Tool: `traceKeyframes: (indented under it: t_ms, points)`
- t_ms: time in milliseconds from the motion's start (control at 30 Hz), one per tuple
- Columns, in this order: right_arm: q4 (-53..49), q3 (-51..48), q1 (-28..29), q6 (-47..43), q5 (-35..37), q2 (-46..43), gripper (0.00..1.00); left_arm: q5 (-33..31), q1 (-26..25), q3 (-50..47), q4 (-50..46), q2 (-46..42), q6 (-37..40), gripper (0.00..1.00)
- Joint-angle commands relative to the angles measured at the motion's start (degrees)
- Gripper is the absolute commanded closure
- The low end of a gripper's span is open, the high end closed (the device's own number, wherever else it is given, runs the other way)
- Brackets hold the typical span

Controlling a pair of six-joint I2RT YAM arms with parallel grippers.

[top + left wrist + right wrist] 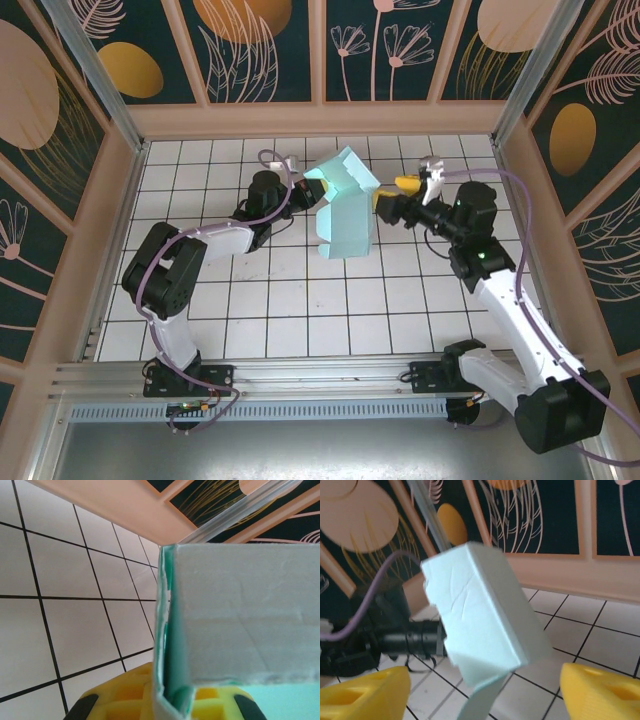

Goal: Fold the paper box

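The paper box (346,214) is a pale aqua card shape, partly folded, held up above the tiled floor between the two arms. My left gripper (299,189) is shut on its left edge. In the left wrist view the yellow fingers (127,692) pinch a doubled card fold (167,680), and a broad pale panel (245,615) rises to the right. My right gripper (384,199) stands open at the box's right side. In the right wrist view the box (480,615) hangs tilted between the yellow fingertips (367,695), which stand wide apart without touching it.
The white tiled floor (300,300) is bounded by peach wooden walls (320,118) at the back and sides. The left arm's dark wrist and purple cable (380,640) sit just behind the box in the right wrist view.
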Motion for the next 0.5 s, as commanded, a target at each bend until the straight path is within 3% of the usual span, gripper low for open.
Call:
traceKeyframes:
  t_ms: [0, 267, 467]
  points:
    - [0.4, 6.6, -0.4, 6.9, 2.4, 4.5, 0.26, 2.2, 0.2, 1.8, 0.6, 0.4, 1.5, 1.0]
    - [-5.9, 15.5, 0.5, 3.4, -2.7, 15.3, 0.32, 2.6, 0.2, 1.2, 0.6, -0.2, 1.8, 1.0]
    - [-5.7, 15.6, 4.3, 1.0, -3.2, 16.5, 0.45, 2.3, 0.2, 1.0, 0.2, -0.5, 2.4, 1.0]
